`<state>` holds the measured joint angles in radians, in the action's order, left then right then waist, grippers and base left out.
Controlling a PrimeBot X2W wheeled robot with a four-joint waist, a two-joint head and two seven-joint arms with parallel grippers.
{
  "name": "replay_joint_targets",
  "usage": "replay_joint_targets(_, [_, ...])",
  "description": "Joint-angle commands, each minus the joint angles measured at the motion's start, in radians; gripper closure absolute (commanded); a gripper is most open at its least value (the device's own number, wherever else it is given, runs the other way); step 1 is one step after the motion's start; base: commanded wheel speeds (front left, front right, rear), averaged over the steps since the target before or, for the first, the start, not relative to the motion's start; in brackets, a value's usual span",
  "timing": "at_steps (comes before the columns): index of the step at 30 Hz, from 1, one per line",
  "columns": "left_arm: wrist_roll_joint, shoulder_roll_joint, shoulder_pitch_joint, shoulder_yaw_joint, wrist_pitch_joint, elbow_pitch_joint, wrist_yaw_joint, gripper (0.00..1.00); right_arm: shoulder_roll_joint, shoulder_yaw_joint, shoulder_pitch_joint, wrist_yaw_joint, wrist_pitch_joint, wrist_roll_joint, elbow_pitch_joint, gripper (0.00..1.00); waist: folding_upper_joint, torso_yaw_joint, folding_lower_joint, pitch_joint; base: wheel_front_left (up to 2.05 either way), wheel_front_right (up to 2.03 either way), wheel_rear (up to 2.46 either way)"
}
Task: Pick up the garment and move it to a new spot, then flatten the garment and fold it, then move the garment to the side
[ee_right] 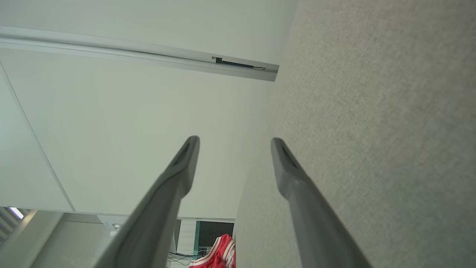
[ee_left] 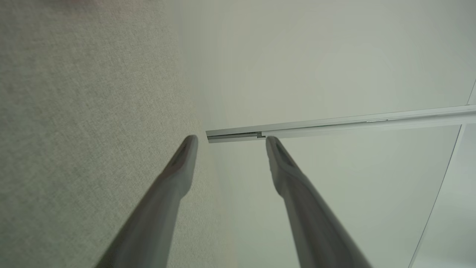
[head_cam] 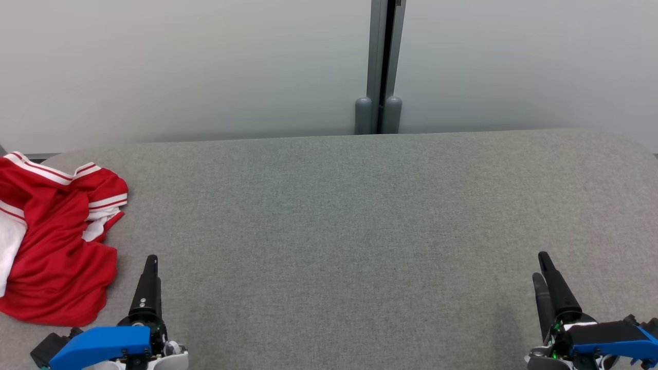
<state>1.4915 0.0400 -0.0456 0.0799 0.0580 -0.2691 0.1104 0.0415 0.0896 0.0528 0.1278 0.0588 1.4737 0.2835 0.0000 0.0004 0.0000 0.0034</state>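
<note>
Evidently pickup hasn't started: left gripper (ee_left: 230,138) and right gripper (ee_right: 235,139) hang empty, jaws apart; next, the left should reach for the crumpled red garment (head_cam: 56,241).

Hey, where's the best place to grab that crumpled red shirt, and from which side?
Probably the bunched red fold of the garment, on the edge nearest the left gripper, approached from above on the side facing the bare table. The cloth lies crumpled with raised ridges there, which the open jaws could likely pinch.
</note>
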Motion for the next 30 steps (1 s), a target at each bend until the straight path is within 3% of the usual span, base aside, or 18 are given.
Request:
replay_joint_targets(1, [-0.042,0.007,-0.016,-0.011,-0.011,0.024,-0.007,0.0,0.005,0.003,0.01,0.001,-0.012,-0.045,-0.021,0.0,0.0,0.0,0.0,0.0,0.0,0.0,0.0])
replay_joint_targets(30, [-0.571,0.018,0.005,-0.113,-0.127,0.046,-0.052,0.0,0.007,0.0,-0.017,0.002,-0.127,-0.581,-0.041,0.0,0.0,0.007,0.0,-0.003,0.0,0.0,0.0])
